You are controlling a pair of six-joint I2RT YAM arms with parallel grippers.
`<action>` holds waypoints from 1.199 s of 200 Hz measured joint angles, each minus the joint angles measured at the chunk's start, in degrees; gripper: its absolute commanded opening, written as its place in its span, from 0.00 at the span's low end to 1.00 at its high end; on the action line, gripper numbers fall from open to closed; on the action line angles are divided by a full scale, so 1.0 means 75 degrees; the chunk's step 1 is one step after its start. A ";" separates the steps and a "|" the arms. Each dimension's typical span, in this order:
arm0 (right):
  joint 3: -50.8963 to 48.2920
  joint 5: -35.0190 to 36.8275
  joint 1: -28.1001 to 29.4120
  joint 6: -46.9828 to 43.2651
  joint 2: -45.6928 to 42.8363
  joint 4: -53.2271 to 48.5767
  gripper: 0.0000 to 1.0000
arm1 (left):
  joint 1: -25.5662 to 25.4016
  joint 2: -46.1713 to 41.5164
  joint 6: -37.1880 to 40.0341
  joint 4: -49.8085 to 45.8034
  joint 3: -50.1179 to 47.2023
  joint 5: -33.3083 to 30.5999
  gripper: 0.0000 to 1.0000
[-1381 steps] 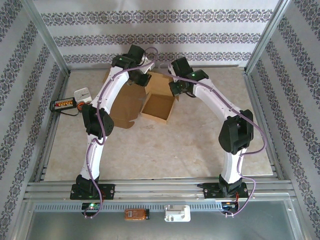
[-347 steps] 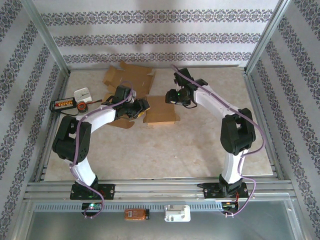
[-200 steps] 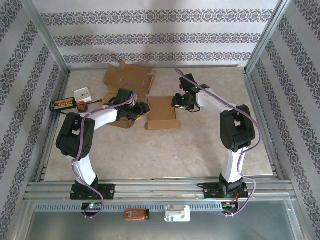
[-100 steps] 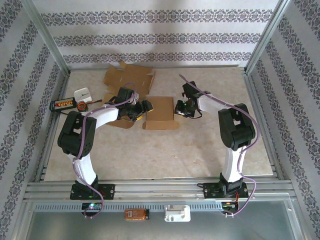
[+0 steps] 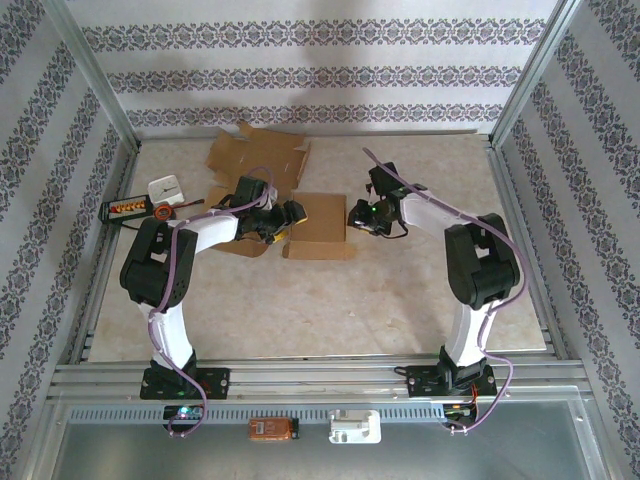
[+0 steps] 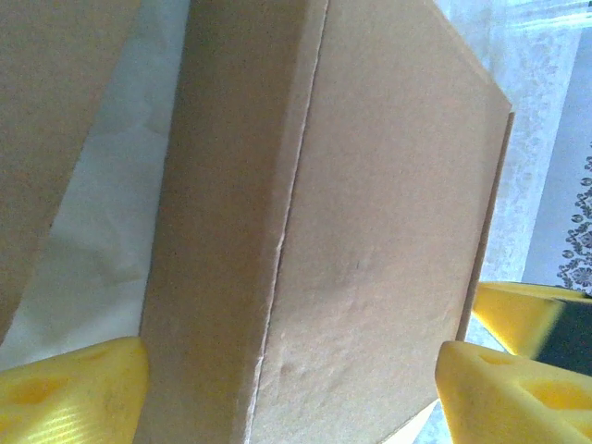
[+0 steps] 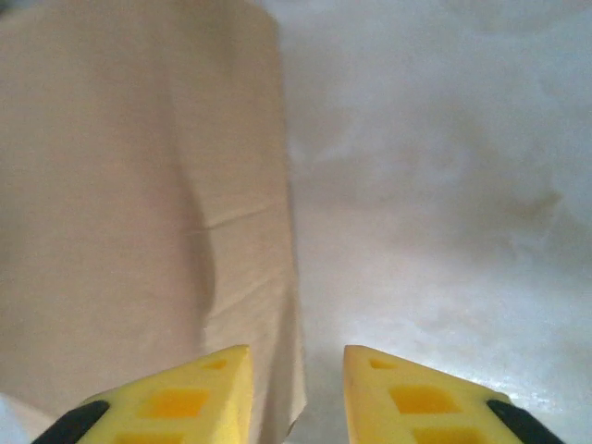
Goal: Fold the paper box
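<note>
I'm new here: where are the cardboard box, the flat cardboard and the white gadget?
cardboard box [image 5: 322,218], top view, its top face.
flat cardboard [image 5: 257,156], top view, the sheet's middle.
white gadget [image 5: 165,188], top view, its upper face.

Off to my left on the pale marbled table [image 5: 400,290] there's a little white gadget [image 5: 165,188], a black box with coloured buttons [image 5: 124,208] just beside it, and some round orange-ish thing [image 5: 163,212] touching that. Flattened cardboard [image 5: 258,155] lies at the back. Patterned wallpaper [image 5: 320,75] covers every wall, with a metal frame [image 5: 320,372] around it. On the steel tray [image 5: 500,440] behind my bases sit an orange device [image 5: 273,428] and a white part [image 5: 355,427].
</note>
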 measured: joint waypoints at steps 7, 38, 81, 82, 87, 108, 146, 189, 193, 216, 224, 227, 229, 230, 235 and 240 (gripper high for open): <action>0.0000 -0.0017 0.0000 0.0038 -0.0114 0.0055 0.36 | 0.0003 -0.0009 -0.0015 0.0050 -0.0029 0.0000 0.82; 0.0000 -0.0099 0.0006 0.0239 -0.0207 0.0329 0.36 | 0.0003 -0.0058 -0.0082 0.0169 -0.0105 0.0000 0.82; 0.0000 -0.0323 0.0055 0.0414 0.0268 0.0536 0.30 | 0.0003 -0.0108 -0.0099 0.0239 -0.0114 -0.0003 0.83; 0.0000 -0.0326 0.0055 0.0414 0.0277 0.0539 0.30 | 0.0003 -0.0108 -0.0099 0.0239 -0.0114 0.0000 0.83; 0.0000 -0.0417 0.0055 0.0440 0.0335 0.0592 0.29 | 0.0003 -0.0108 -0.0099 0.0239 -0.0114 -0.0003 0.83; 0.0006 -0.0498 0.0058 0.0481 0.0364 0.0740 0.27 | 0.0003 -0.0111 -0.0099 0.0242 -0.0114 -0.0003 0.83; -0.0067 -0.0635 0.0055 0.0539 0.0379 0.0944 0.23 | 0.0003 -0.0111 -0.0099 0.0242 -0.0114 -0.0003 0.84; -0.0096 -0.0685 0.0052 0.0542 0.0379 0.1008 0.29 | 0.0003 -0.0111 -0.0099 0.0242 -0.0114 0.0000 0.84; -0.0102 -0.0685 0.0050 0.0560 0.0379 0.1014 0.31 | 0.0003 -0.0111 -0.0099 0.0242 -0.0114 0.0000 0.84; -0.0181 -0.0682 0.0052 0.0545 0.0379 0.0997 0.43 | 0.0006 -0.0117 -0.0099 0.0242 -0.0119 -0.0003 0.84; -0.0204 -0.0685 0.0052 0.0551 0.0379 0.0956 0.44 | 0.0006 -0.0125 -0.0099 0.0239 -0.0128 -0.0003 0.84; -0.0210 -0.0685 0.0055 0.0548 0.0379 0.0953 0.45 | 0.0006 -0.0125 -0.0099 0.0239 -0.0128 -0.0003 0.84; -0.0210 -0.0685 0.0055 0.0539 0.0379 0.0944 0.45 | 0.0006 -0.0128 -0.0099 0.0242 -0.0128 -0.0003 0.84; -0.0210 -0.0685 0.0055 0.0545 0.0379 0.0944 0.45 | 0.0006 -0.0128 -0.0099 0.0242 -0.0131 -0.0003 0.84; -0.0210 -0.0685 0.0055 0.0545 0.0376 0.0938 0.46 | 0.0006 -0.0131 -0.0099 0.0242 -0.0131 -0.0003 0.84; -0.0210 -0.0682 0.0055 0.0545 0.0373 0.0938 0.46 | 0.0006 -0.0131 -0.0099 0.0242 -0.0131 -0.0003 0.84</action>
